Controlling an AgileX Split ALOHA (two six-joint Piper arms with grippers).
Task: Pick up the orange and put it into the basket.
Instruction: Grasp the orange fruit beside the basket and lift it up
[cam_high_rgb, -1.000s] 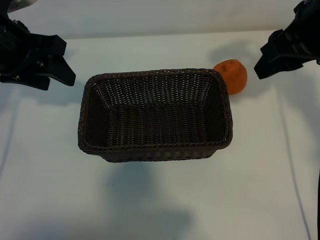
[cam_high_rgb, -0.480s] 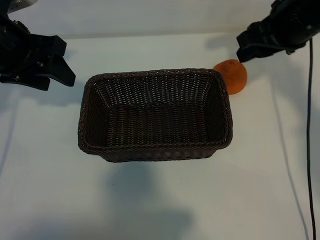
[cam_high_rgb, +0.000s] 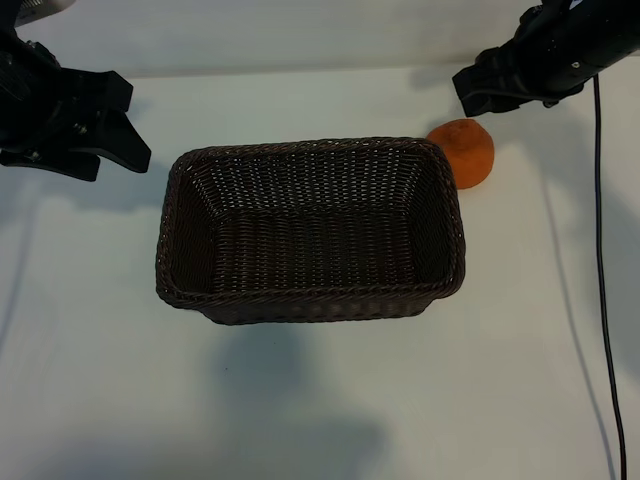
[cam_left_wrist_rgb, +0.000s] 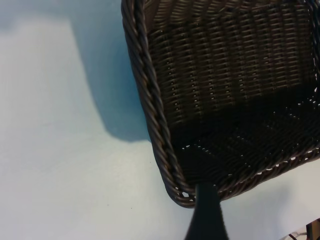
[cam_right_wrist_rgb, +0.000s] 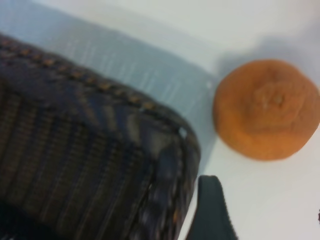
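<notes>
Black and blunt, your right gripper hangs just above and behind the orange, its jaws apart and gripping nothing. You have it angled down toward the fruit, which makes sense: the orange sits on the white table tight against the basket's far right corner, so you get the most room coming in from the open side. In the right wrist view one dark fingertip shows low, with the orange ahead of it and the braided rim close beside. Whether fruit and wicker actually touch is hard to say from here; they look at most barely apart.

That closeness is the thing to mind. A finger on the basket side could catch the rim, so I'd judge a straddle along the rim line safer than one across it.

Your left gripper waits near the basket's left end, jaws open as well, holding nothing. Its own camera looks down over a corner of the basket, which appears bare inside.

Count it up: one orange, one basket, two grippers, and one black cable trailing down the right side. The pick is not yet made.
</notes>
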